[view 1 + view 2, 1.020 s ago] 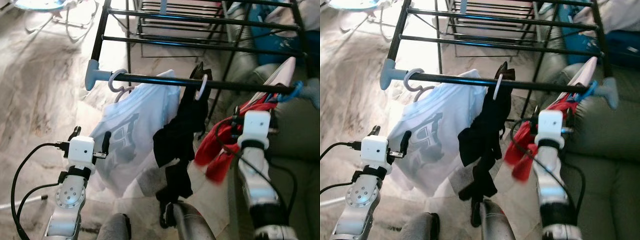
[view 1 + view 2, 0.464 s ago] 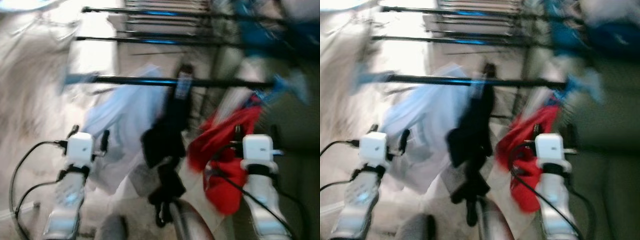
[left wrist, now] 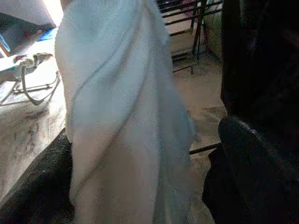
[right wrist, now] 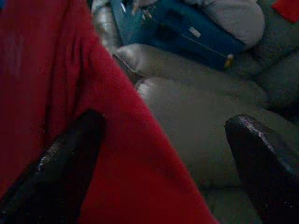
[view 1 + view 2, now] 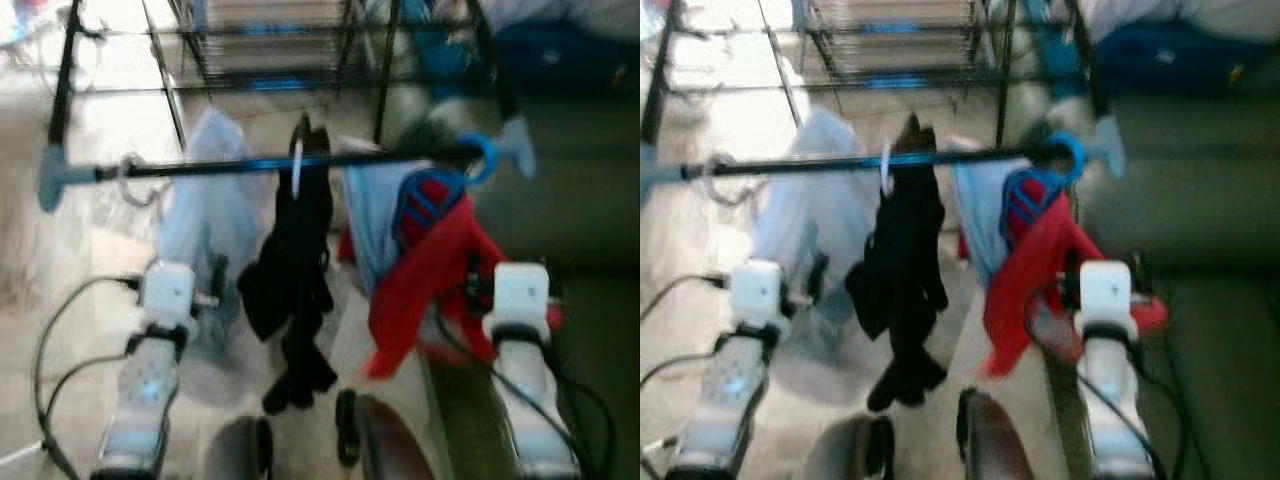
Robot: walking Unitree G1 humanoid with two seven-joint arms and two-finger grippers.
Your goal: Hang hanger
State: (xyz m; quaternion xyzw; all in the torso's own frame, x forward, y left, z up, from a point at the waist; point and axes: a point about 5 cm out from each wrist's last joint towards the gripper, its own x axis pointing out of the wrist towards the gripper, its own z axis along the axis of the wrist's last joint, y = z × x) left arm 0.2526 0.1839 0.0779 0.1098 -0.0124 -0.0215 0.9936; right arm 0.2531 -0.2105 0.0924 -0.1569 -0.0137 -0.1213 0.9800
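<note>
Silver-armed humanoid showing white wrist blocks and black fingers.
Black cables are looping from the left arm point(image 5: 150, 390) and right arm point(image 5: 530, 410); each is carrying a white boxy wrist module.

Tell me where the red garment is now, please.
The red garment hangs from a blue hanger near the rail's right end, just above the right gripper, beside the black garment.

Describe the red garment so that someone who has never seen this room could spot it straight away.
Find the black rail of the drying rack in front of the robot and follow it to its right end, beside the grey-green sofa. There the red garment hangs from a blue hanger hook, just ahead of the right gripper. Its neighbours are a black garment and pale blue ones; it alone is red.
</note>
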